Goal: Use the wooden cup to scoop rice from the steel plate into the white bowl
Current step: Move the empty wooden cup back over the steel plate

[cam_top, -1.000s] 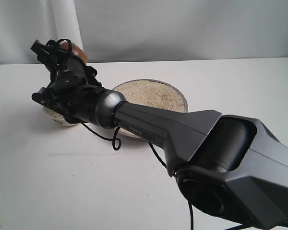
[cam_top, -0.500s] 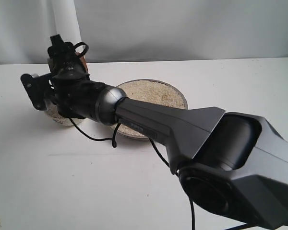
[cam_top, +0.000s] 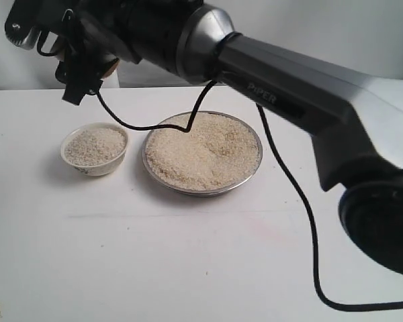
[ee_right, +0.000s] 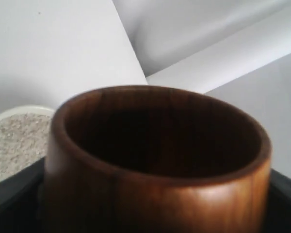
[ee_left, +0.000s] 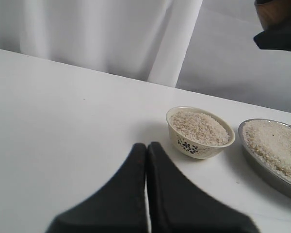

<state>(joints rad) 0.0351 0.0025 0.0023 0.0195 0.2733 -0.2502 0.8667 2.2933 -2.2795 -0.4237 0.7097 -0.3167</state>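
Rice (cam_top: 201,151) lies heaped in the steel plate (cam_top: 203,192) near the middle of the white table (cam_top: 154,268) in the exterior view. The white bowl (cam_top: 94,169) stands just beside the plate on its left, apart from it and filled nearly to the rim with more grains. The right arm (cam_top: 289,80) reaches across from the right, and the right gripper (cam_top: 94,60) hangs high above the bowl. Only a sliver of the wooden cup (cam_top: 109,65) shows at the gripper (the rest is hidden by dark hardware). A black cable (cam_top: 309,221) droops from the arm over the far edge of the plate.

From the left wrist, the left gripper (ee_left: 146,150) is held well above bare table with its two dark tips pressed together and nothing between them. The bowl (a small dark flower pattern on its side) and the plate lie beyond it, and the cup hangs in the air above them.

From the right wrist, the cup fills the picture, mouth towards the camera and dark inside. A dark finger (ee_right: 9,191) presses on one side and a second on the other, so the pincer is clamped on it. The rice-filled bowl shows below and to one side.
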